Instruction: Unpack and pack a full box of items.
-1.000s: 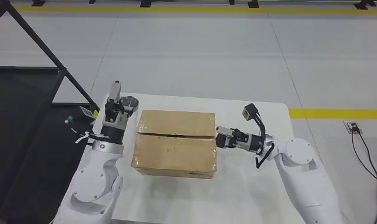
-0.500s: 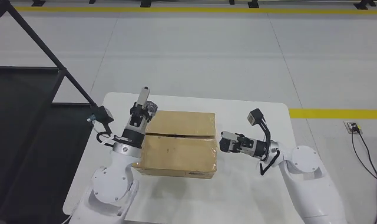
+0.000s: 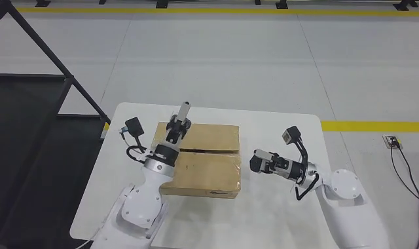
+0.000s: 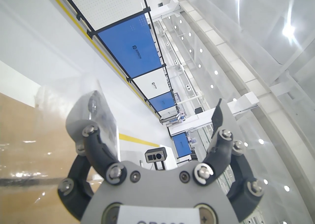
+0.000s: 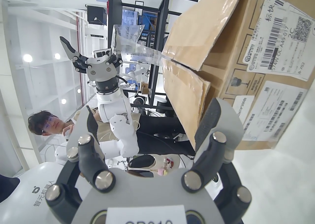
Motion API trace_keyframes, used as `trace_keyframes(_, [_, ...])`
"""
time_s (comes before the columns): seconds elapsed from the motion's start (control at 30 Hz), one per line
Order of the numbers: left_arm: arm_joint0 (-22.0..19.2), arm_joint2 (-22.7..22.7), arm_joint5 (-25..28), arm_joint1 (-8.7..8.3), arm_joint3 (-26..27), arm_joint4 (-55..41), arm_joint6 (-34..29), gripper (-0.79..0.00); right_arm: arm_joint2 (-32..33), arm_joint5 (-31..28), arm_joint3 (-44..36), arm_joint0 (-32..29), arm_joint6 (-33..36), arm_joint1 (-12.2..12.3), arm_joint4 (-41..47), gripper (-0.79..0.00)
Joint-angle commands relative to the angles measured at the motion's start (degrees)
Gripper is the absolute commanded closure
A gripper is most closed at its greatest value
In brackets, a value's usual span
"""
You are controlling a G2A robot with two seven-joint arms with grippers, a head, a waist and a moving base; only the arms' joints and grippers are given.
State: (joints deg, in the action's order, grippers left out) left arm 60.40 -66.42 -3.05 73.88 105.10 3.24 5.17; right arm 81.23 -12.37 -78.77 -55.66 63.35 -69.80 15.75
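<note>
- White surface point(image 3: 275, 203) is being viewed from above on a pale floor, with yellow lines being shown along the top edge and at the right of the frame.
- The cardboard box point(image 3: 196, 160) is resting at the centre of the surface, with its two top flaps lying down and a seam running between them. Printed labels are being shown on its end face in the right wrist view.
- The left end effector point(image 3: 179, 118) is being held above the box's far flap, just left of frame centre, and is pointing upward. Its fingers are being held spread wide, with nothing gripped between them.
- A strip of clear tape point(image 5: 133, 45) is being stretched from the box's seam up to one finger point(image 4: 98, 141) of the left end effector and is clinging to it.
- The right end effector point(image 3: 252, 162) is being held just beside the box's right end, right of frame centre. Its fingers are wide apart and nothing is being held. No finger is touching the cardboard.
</note>
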Motion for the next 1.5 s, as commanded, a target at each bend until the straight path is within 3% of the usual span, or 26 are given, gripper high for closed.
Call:
trace_keyframes(0.0, [-0.3, 0.6, -0.1, 0.19, -0.5, 0.5, -0.1, -0.785, 0.1, -0.3, 0.2, -0.1, 0.0, 0.1, 0.3, -0.785])
trace_keyframes(0.67, [-5.2, 7.7, -1.2, 2.98, -8.5, 3.9, -0.2, -0.785, 0.8, -3.6, 4.2, -0.8, 1.0, 1.4, 3.8, -0.785])
trace_keyframes(1.47, [-6.8, 12.3, -1.1, 5.95, -12.0, 8.0, -0.5, -0.785, 2.5, -6.0, 4.2, -2.6, 1.7, 3.0, 6.7, -0.785])
